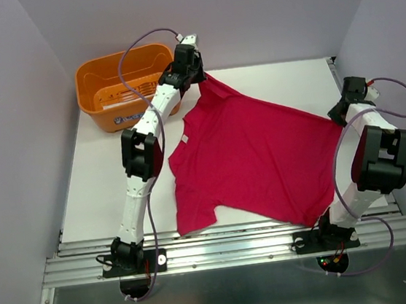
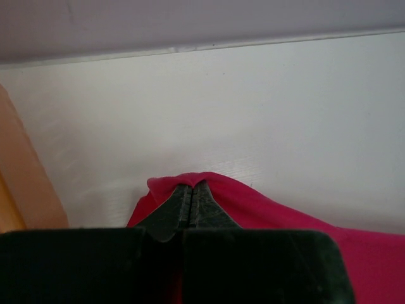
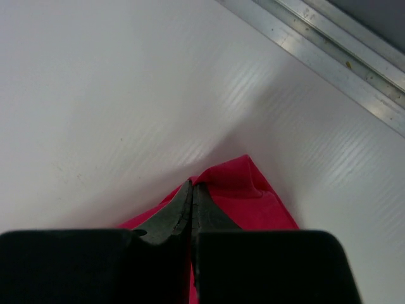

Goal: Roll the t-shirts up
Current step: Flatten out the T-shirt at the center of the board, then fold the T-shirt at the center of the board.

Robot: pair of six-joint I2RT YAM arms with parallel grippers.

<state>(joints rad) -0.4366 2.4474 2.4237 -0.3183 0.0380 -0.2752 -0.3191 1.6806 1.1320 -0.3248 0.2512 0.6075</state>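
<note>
One crimson-pink t-shirt [image 1: 254,153] is held stretched between my grippers, its far edge lifted off the white table [image 1: 98,193], its collar with a white label to the left and its hem to the right. My left gripper [image 1: 200,75] is at the far edge of the cloth, beside the basket, shut on the upper sleeve corner. In the left wrist view its jaws [image 2: 192,185] pinch a fold of the red fabric [image 2: 266,206]. My right gripper [image 1: 337,115] is at the table's right side, shut on the hem corner. The right wrist view shows its jaws [image 3: 192,183] closed on the red cloth [image 3: 253,190].
An orange plastic basket [image 1: 104,58] stands at the back left, just left of the left gripper, and shows as an orange wall [image 2: 19,177] in the left wrist view. An aluminium rail [image 1: 236,247] runs along the near edge, another [image 3: 329,44] along the right side. Grey walls enclose the table.
</note>
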